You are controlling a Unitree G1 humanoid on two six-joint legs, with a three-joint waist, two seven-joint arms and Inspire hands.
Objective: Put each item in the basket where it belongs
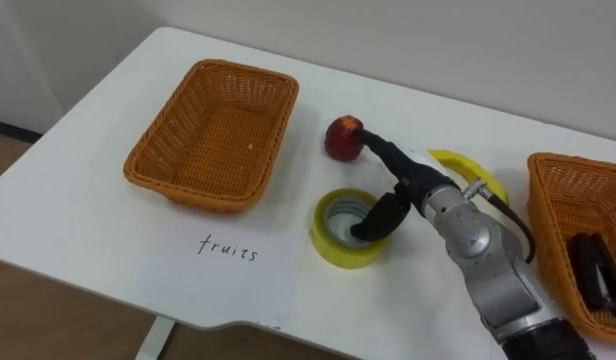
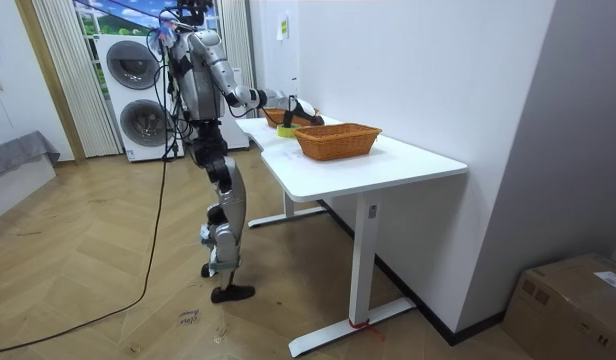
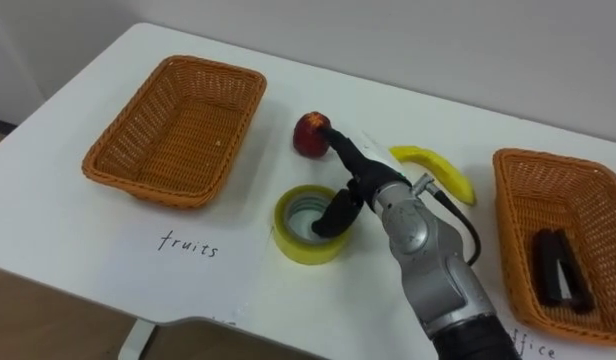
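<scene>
White table (image 1: 68, 210) under your head camera, and the apple (image 1: 340, 138) sits on the bare top, just off the far right corner of the left basket (image 1: 178, 120) and not inside it. Your right hand (image 1: 403, 175) reaches in from the lower right with its fingers stretched out straight. The fingertips (image 1: 368, 135) are right up against the apple's right side, touching it as far as you can tell, but nothing is curled round it. The thumb hangs down over the hole of the yellow tape roll (image 1: 338, 250), which stands just in front of the apple.

The banana (image 3: 443, 168) lies behind your wrist, near the apple but apart from it. That left basket has nothing in it, and a sheet of paper (image 1: 228, 265) with handwriting lies in front of it at the table's near edge. The right basket (image 1: 553, 200) is well apart from the apple and holds a black, stapler-looking thing (image 1: 593, 270); you can't really tell more than that.

From the room view you're standing upright at the table's long side, arm out over it, with two stacked washing machines (image 2: 138, 95) behind you and a cardboard box (image 2: 578, 300) on the floor at the room view's right.
</scene>
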